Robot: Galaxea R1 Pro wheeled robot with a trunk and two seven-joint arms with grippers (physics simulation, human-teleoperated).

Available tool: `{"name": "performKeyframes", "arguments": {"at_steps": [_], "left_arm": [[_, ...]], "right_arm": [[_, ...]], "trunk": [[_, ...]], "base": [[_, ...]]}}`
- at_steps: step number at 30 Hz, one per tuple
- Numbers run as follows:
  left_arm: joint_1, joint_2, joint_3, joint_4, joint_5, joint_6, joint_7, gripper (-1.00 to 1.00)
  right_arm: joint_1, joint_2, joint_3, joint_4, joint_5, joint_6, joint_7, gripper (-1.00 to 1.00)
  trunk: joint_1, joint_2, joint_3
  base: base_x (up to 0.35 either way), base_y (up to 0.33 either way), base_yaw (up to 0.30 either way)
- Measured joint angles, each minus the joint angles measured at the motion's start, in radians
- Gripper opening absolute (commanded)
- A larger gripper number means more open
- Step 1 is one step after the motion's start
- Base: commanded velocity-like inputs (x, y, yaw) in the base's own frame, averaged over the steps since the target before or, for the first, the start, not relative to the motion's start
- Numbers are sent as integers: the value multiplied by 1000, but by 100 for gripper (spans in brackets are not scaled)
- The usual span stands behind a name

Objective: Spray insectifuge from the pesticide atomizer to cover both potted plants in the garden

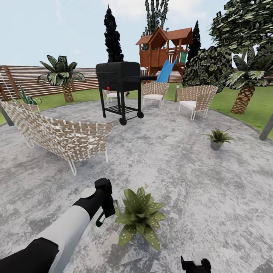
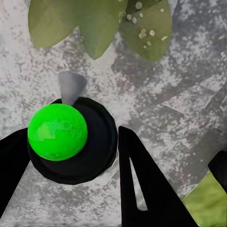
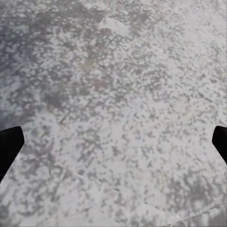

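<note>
The left gripper (image 1: 107, 206) is clamped on the pesticide atomizer (image 2: 71, 139), whose bright green cap and grey nozzle sit between the black fingers (image 2: 146, 189) in the left wrist view. It hangs just beside the near potted plant (image 1: 139, 218), which stands on the grey patio (image 1: 182, 170) close to its near edge. The nozzle points toward the speckled leaves, so this looks like the spraying step on plant 1.

The right gripper (image 1: 196, 264) is spread wide over bare paving and holds nothing.

The risk I see is partial cover: spray from this 1 side may miss the far leaves. The arm could also brush the foliage. The second potted plant (image 1: 218, 138) stands well apart toward the patio's right edge, untouched, and needs a drive over.
</note>
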Motion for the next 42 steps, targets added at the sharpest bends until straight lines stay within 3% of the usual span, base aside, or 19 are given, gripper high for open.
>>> {"name": "performKeyframes", "arguments": {"at_steps": [12,42], "left_arm": [[3,-2,-2,0,0,-6,1,-100],[5,-12,-2,0,-1,-7,1,-100]], "right_arm": [[0,0,0,0,0,0,0,100],[0,-2,0,0,0,0,-1,100]], "trunk": [[0,0,3],[0,0,3]], "base": [[48,37,-191],[18,56,-35]]}}
